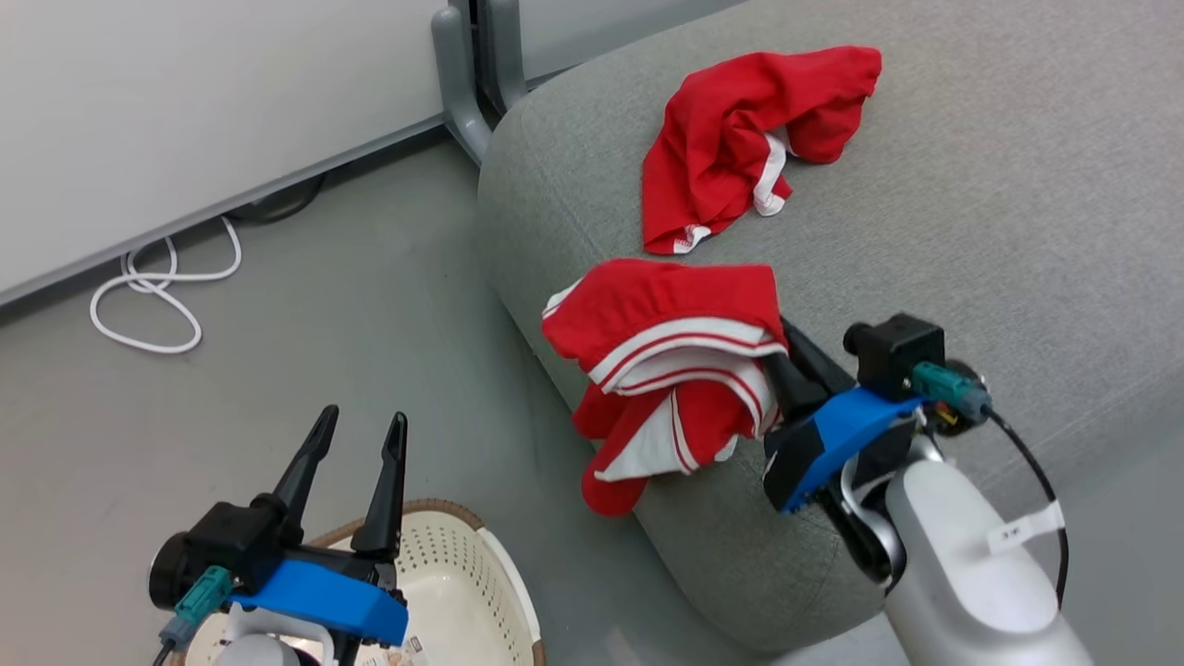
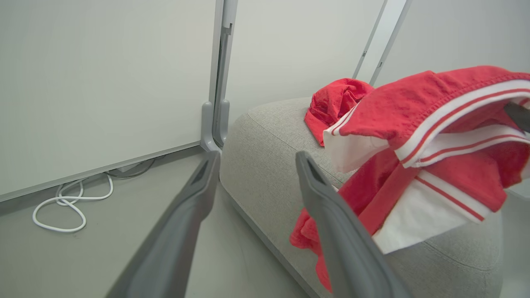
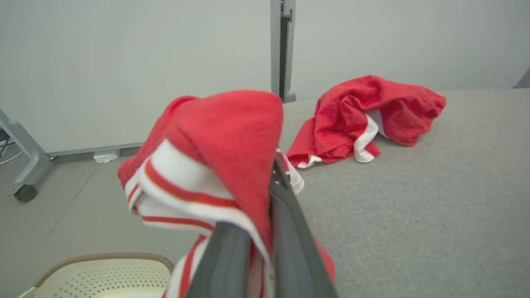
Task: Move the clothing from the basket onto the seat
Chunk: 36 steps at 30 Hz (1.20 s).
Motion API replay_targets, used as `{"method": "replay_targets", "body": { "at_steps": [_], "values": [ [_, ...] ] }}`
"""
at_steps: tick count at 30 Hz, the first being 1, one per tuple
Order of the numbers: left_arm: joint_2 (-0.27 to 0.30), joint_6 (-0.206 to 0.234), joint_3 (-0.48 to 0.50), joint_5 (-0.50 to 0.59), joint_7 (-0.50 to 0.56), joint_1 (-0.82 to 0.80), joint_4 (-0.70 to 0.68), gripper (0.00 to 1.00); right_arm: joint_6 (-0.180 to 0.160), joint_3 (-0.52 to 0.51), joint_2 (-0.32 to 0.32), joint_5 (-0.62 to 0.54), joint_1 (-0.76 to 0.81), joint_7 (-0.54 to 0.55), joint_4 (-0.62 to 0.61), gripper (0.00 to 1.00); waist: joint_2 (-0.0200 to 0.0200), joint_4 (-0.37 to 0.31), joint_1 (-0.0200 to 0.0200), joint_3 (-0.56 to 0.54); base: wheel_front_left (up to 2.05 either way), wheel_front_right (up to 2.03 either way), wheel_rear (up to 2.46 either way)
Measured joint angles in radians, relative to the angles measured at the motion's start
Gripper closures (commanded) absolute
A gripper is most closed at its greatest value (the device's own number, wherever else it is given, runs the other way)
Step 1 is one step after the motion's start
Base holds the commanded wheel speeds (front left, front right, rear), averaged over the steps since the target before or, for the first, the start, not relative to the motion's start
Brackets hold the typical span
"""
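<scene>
1. The striped garment is red with white bands edged by thin red lines. It is bunched into a loose lump at the near rounded edge of the seat, and its lower folds hang down in front of the seat's side. I cannot tell whether they touch the fabric there.
2. The plain garment is red with white trim. It lies crumpled on top of the seat, further back, apart from the striped one.
3. The right gripper reaches in from the seat side. Its fingers are drawn close together with striped cloth pinched between them, and the garment is draped over their tips.
4. The basket stands on the floor below and to the left of the seat corner. The part of its pale perforated wall and brown rim that is in view holds no clothing.
5. The left gripper hovers over the basket with its fingers spread wide. It holds nothing and touches nothing.
6. A white cable lies looped on the floor by the wall.
</scene>
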Motion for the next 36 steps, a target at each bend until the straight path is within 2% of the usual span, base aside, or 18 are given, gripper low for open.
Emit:
{"method": "replay_targets", "body": {
  "at_steps": [5,10,18,21,26,32,33,34,36],
  "values": [
    [0.021,0.0,-0.011,0.002,0.0,-0.032,-0.016,0.0,0.0,-0.035,-0.05,-0.021,-0.128,0.035,-0.063,1.0,0.0,0.019,0.0,0.052,0.0,0.0,0.0],
    [0.043,-0.001,-0.031,0.012,0.005,-0.073,-0.048,0.0,0.0,-0.115,-0.143,0.016,-0.299,0.092,-0.127,1.0,0.0,0.047,0.0001,0.126,0.0,0.0,0.0],
    [0.097,0.0,-0.03,0.042,0.045,-0.139,-0.174,0.0,0.0,-0.35,-0.277,0.019,-0.563,0.171,-0.156,1.0,0.0,0.081,0.0003,0.298,0.0,0.0,0.0],
    [0.108,0.0,-0.036,0.056,0.056,-0.169,-0.227,0.0,0.0,-0.442,-0.311,0.014,-0.614,0.18,-0.121,1.0,-0.0001,0.104,0.0003,0.363,0.0,0.0,0.0],
    [0.117,0.0,-0.049,0.072,0.069,-0.196,-0.285,0.0,0.0,-0.567,-0.322,0.011,-0.634,0.172,-0.005,1.0,-0.0001,0.151,0.0004,0.455,0.0,0.0,0.0],
    [0.121,0.009,-0.049,0.074,0.068,-0.203,-0.31,0.0,0.0,-0.578,-0.312,-0.07,-0.575,0.157,0.17,1.0,-0.0001,0.205,0.0003,0.517,0.0,0.0,0.0],
    [0.121,0.01,-0.05,0.073,0.067,-0.202,-0.309,0.0,0.0,-0.584,-0.309,-0.08,-0.56,0.152,0.196,0.67,-0.0001,0.213,0.0004,0.519,0.0,0.0,0.0],
    [0.12,0.01,-0.051,0.073,0.067,-0.2,-0.307,0.0,0.0,-0.591,-0.307,-0.088,-0.55,0.142,0.219,0.01,-0.0001,0.219,0.0003,0.518,0.0,0.0,0.0],
    [0.119,0.011,-0.05,0.069,0.06,-0.199,-0.303,0.0,0.0,-0.597,-0.296,-0.094,-0.542,0.119,0.252,0.0,-0.0001,0.227,0.0003,0.504,0.0,0.0,0.0]
  ]
}}
